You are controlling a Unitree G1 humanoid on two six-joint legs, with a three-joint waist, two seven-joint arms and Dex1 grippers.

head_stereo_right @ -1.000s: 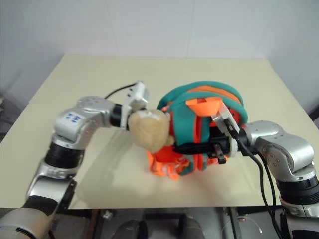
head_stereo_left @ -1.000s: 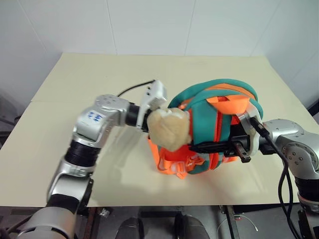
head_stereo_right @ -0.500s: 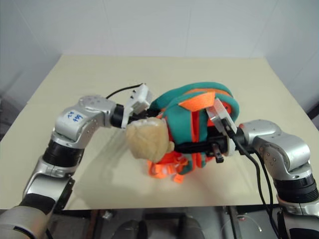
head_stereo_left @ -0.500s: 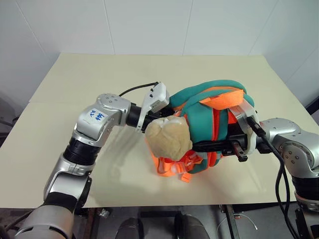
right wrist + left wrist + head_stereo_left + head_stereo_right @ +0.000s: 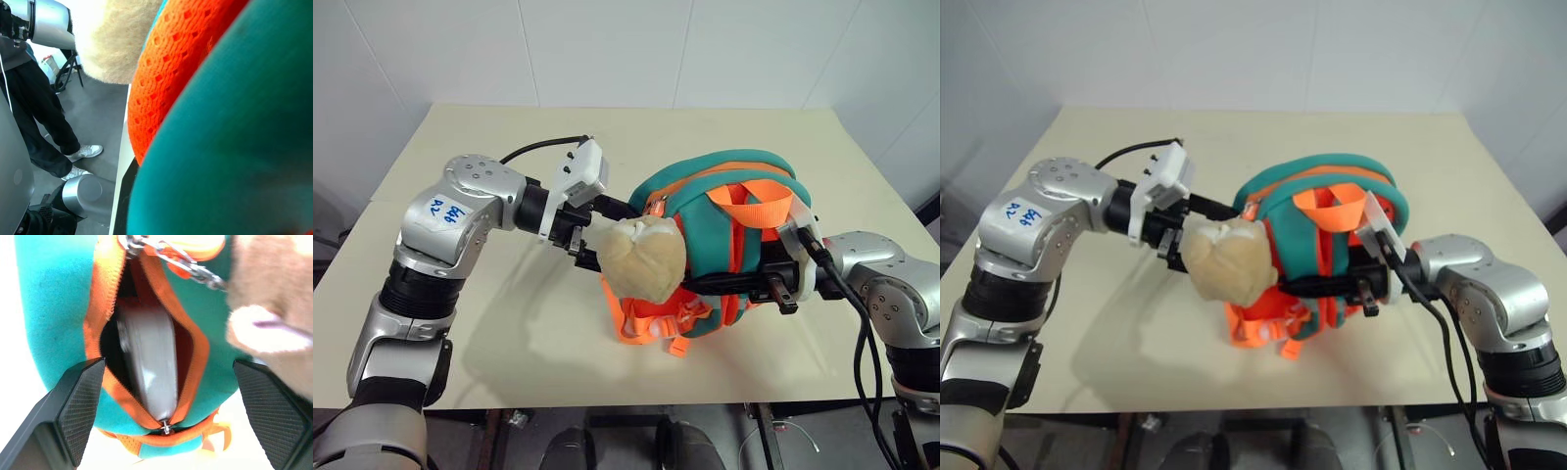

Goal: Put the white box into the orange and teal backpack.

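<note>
From the head camera, the orange and teal backpack (image 5: pixel 729 245) stands near the table's (image 5: pixel 460 157) front edge, right of centre; far and left areas lie bare. The right gripper (image 5: pixel 781 286) pinches its side. From the left wrist, the left gripper (image 5: pixel 168 418) is spread before the zipper opening, white box (image 5: pixel 151 362) inside.

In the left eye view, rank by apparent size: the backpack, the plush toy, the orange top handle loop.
1. orange and teal backpack
2. plush toy, though it hangs nearer the camera
3. orange handle loop
</note>
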